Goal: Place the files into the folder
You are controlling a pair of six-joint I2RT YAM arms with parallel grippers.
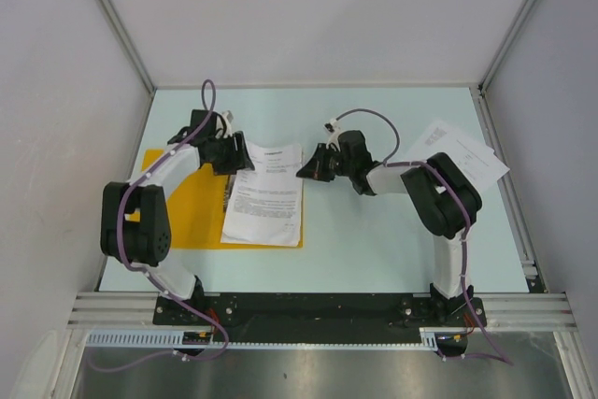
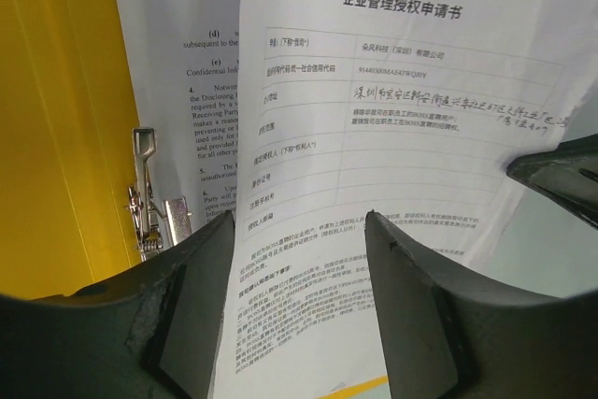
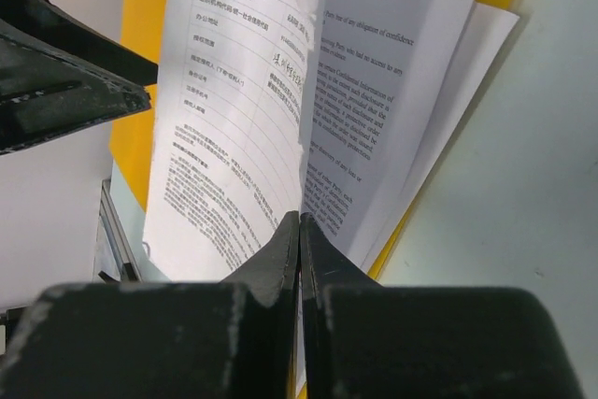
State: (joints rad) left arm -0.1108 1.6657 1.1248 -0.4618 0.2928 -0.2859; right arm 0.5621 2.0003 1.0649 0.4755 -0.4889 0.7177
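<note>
The top sheet [image 2: 402, 165] is carrying a printed heading at its 12 o'clock edge, reading "企业管理授权申请书", above a table of Chinese fields. The sheet underneath [image 2: 196, 72], at 9 o'clock of it, is showing English clauses with "Confidential Information" and "the Disclosing".

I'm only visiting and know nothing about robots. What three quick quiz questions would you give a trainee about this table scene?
1. True or false: the left gripper has its fingers spread apart over the files.
2. What colour is the folder under those sheets? A) blue B) orange-yellow C) green
3. Fill in: more printed sheets lie at the far right of the table, partly under the ____ arm.
Key: 1 true; 2 B; 3 right.
</note>
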